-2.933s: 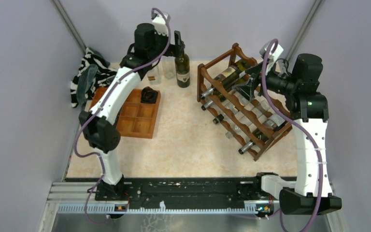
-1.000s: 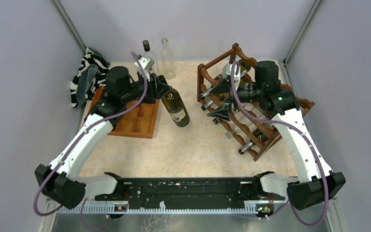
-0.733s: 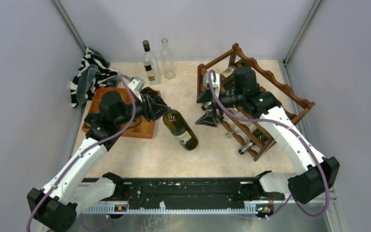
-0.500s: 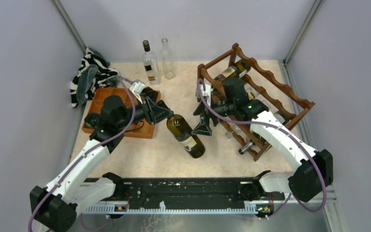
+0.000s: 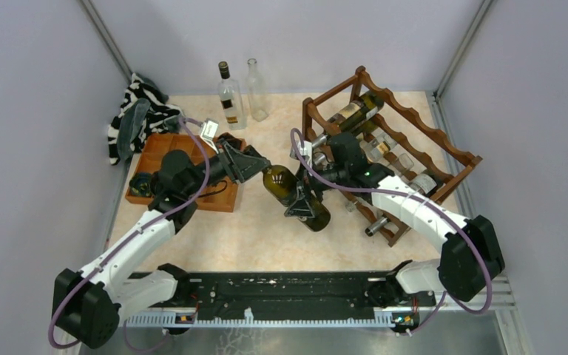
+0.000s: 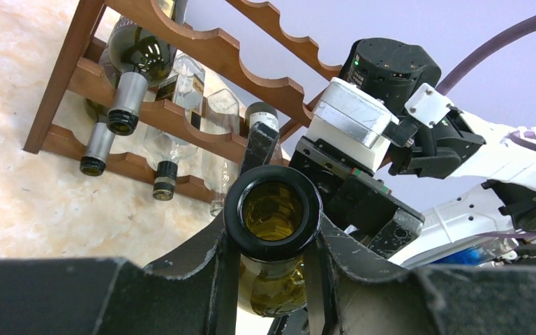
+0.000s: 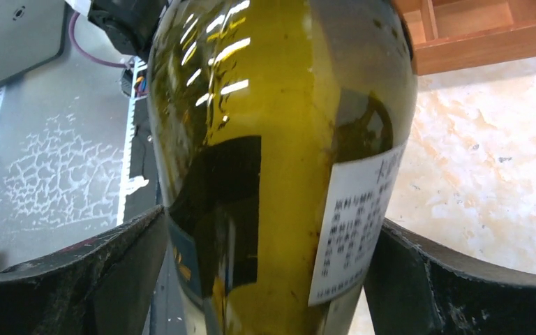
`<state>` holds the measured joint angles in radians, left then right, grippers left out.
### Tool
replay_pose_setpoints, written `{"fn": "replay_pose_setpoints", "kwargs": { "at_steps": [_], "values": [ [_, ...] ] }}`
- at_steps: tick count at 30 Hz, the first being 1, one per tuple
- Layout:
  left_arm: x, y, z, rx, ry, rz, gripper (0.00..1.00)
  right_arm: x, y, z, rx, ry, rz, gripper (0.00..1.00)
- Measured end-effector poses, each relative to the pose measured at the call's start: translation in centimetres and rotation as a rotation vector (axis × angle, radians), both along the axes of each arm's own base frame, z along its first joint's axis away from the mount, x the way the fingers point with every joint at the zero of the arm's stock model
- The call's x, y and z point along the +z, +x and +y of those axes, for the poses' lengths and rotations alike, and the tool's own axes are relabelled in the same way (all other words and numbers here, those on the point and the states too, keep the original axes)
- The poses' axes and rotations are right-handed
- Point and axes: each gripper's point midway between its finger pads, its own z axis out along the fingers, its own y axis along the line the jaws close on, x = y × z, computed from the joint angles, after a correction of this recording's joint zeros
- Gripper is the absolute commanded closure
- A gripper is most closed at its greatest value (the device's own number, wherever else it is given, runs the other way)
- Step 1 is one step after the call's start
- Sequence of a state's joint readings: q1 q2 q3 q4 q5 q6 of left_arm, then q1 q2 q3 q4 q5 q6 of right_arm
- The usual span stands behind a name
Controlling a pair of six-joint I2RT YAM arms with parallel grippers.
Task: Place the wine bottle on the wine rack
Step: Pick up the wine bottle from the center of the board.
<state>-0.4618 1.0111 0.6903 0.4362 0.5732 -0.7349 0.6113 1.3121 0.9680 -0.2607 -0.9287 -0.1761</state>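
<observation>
The wine bottle (image 5: pixel 279 185), dark green glass with a white label, hangs tilted above the middle of the table, mouth toward the left. My left gripper (image 5: pixel 255 166) is shut on its neck. In the left wrist view the open mouth (image 6: pixel 272 213) sits just above my pinching left gripper (image 6: pixel 272 251). My right gripper (image 5: pixel 303 205) is open, one finger on each side of the bottle's body (image 7: pixel 279 139). The right wrist view shows my right gripper (image 7: pixel 272 223) flanking the glass closely. The wine rack (image 5: pixel 308 122) stands at the right; its post (image 6: pixel 61 84) is just beyond the bottle.
Several bottles (image 5: pixel 351 112) lie in the rack's tiers. Two upright bottles, one dark-capped (image 5: pixel 228 96) and one clear (image 5: pixel 255 90), stand at the back. An orange-brown compartment tray (image 5: pixel 222 200) sits under the left arm, and a zebra-striped cloth (image 5: pixel 137 111) lies at the far left.
The left arm lifted the bottle from the back, tilted it and carried it toward the front of the table. The right arm swung away from the rack, and its open fingers now straddle the bottle's body.
</observation>
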Motion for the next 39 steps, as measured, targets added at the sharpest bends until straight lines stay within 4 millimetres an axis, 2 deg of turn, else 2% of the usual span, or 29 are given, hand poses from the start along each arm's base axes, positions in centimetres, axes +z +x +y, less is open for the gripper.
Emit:
{"fn": "replay_pose_setpoints", "kwargs": {
  "at_steps": [2,3,4,5,6,7,8,10,12,13,19,23,26,28,32,33,34,36,39],
  "values": [
    [0.1,0.2,-0.3,0.002,-0.013,0.002,1.0,-0.1,0.2,0.2,-0.008,0.001,0.003,0.15],
    [0.2,0.2,-0.5,0.002,-0.02,0.0,1.0,0.0,0.3,0.2,-0.012,0.003,0.001,0.23],
    [0.3,0.3,-0.7,0.001,-0.028,-0.001,1.0,0.1,0.5,0.3,-0.016,0.007,-0.004,0.35],
    [0.3,0.2,-0.8,-0.002,-0.032,0.001,0.98,0.1,0.6,0.4,-0.019,0.01,-0.01,0.55],
    [0.4,0.2,-0.9,-0.006,-0.04,-0.002,0.92,0.1,0.8,0.3,-0.03,0.007,-0.007,0.69],
    [0.4,0.3,-0.9,-0.003,-0.043,-0.003,0.82,0.0,0.9,0.3,-0.038,0.005,-0.006,0.79],
    [0.3,0.3,-1.0,-0.003,-0.048,0.001,0.66,0.0,0.8,0.3,-0.04,0.005,0.0,0.89],
    [0.1,0.4,-1.0,-0.001,-0.055,0.006,0.37,-0.1,0.9,0.3,-0.044,-0.001,0.0,0.99],
    [0.2,0.3,-1.0,-0.002,-0.071,0.014,0.08,-0.3,0.7,0.2,-0.034,-0.005,-0.005,1.0],
    [0.7,0.2,-0.9,-0.005,-0.088,0.013,0.02,-0.4,0.5,0.1,-0.024,-0.009,-0.003,1.0],
    [1.6,-1.0,0.8,-0.01,-0.062,0.017,0.01,-1.9,-0.9,-1.7,0.053,-0.07,-0.018,1.0],
    [3.3,-2.0,2.8,0.01,0.018,0.021,0.01,-3.5,-1.9,-3.7,0.16,-0.173,-0.152,1.0],
    [4.2,-3.8,3.1,-0.039,0.061,0.021,0.05,-4.6,-2.4,-5.2,0.244,-0.251,-0.277,1.0],
    [3.4,-4.9,3.0,-0.091,0.086,0.061,0.08,-5.0,-2.8,-6.1,0.296,-0.29,-0.343,1.0],
    [-0.3,-6.2,2.2,-0.21,0.126,0.207,0.13,-4.8,-3.3,-7.1,0.409,-0.353,-0.474,1.0],
    [-2.4,-6.3,1.8,-0.256,0.141,0.292,0.13,-4.5,-3.3,-7.1,0.433,-0.365,-0.51,1.0],
    [-2.8,-6.3,1.8,-0.262,0.143,0.308,0.13,-4.1,-3.2,-6.9,0.457,-0.378,-0.546,1.0],
    [-5.0,-6.5,1.2,-0.304,0.161,0.398,0.13,-3.1,-3.2,-6.4,0.498,-0.393,-0.622,1.0],
    [-6.6,-7.4,0.0,-0.364,0.187,0.467,0.13,-2.3,-3.5,-5.5,0.546,-0.408,-0.705,1.0]
  ]
}}
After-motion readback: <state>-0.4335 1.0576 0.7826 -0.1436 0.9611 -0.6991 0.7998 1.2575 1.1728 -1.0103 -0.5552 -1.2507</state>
